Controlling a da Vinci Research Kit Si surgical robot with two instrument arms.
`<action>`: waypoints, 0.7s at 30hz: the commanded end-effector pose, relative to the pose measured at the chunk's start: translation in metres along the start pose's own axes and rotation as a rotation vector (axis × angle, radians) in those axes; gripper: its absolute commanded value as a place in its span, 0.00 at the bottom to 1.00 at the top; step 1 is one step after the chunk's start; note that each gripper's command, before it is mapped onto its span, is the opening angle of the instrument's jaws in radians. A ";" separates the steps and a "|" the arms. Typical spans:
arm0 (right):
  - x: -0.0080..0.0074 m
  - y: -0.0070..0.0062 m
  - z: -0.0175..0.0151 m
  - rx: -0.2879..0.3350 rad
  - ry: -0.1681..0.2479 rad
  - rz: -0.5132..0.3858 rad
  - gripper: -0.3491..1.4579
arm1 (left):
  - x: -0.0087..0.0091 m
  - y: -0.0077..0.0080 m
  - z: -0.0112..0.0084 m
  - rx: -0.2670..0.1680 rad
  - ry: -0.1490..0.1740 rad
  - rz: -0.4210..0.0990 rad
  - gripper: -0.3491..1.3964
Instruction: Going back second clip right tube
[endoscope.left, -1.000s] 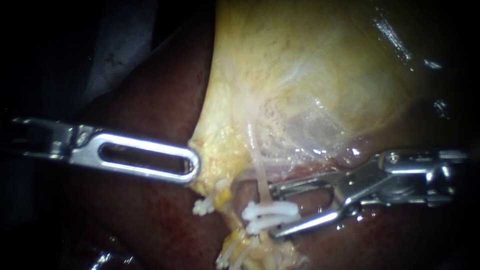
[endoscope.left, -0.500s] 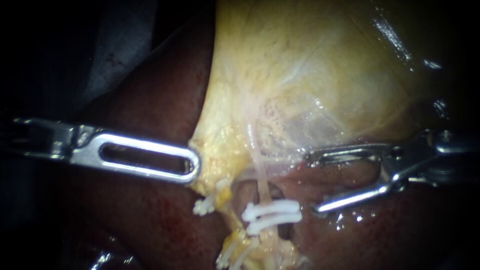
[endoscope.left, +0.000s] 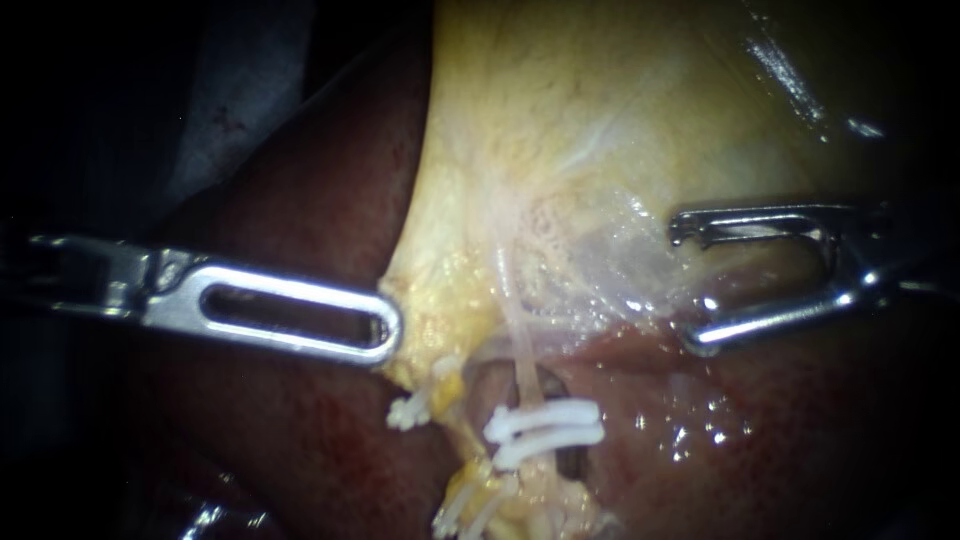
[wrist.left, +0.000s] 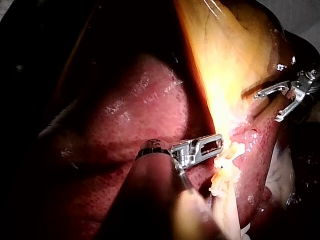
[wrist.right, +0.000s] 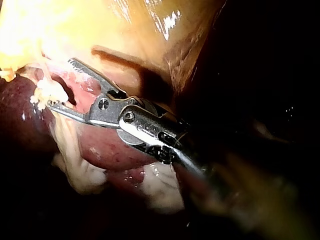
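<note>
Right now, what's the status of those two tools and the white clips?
Left instrument shut on gallbladder. Right instrument open, empty, apart from clips. Two clips across right tube. Path clear.

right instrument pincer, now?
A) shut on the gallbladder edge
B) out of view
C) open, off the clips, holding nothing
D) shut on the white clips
C: the right instrument shows a clear gap in its pincer, nothing in it, apart from the white clips.

- My left instrument (endoscope.left: 388, 335) reaches in flat from the side, with its shaft straight. Its two jaws lie pressed together.
- My right instrument (endoscope.left: 690, 287) comes in from the other side. Its two jaws stand wide apart, tips pointing toward the left one.
</note>
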 end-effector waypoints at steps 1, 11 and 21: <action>0.0000 -0.0001 0.0000 0.000 0.000 0.001 0.52 | 0.0001 0.0002 0.0001 -0.001 -0.001 0.002 0.00; -0.0001 -0.0003 0.0000 0.000 0.000 0.001 0.52 | 0.0007 0.0021 0.0032 -0.014 -0.010 0.013 0.00; -0.0002 -0.0003 0.0001 -0.001 0.000 0.000 0.52 | 0.0017 0.0038 0.0070 -0.018 0.018 0.026 0.00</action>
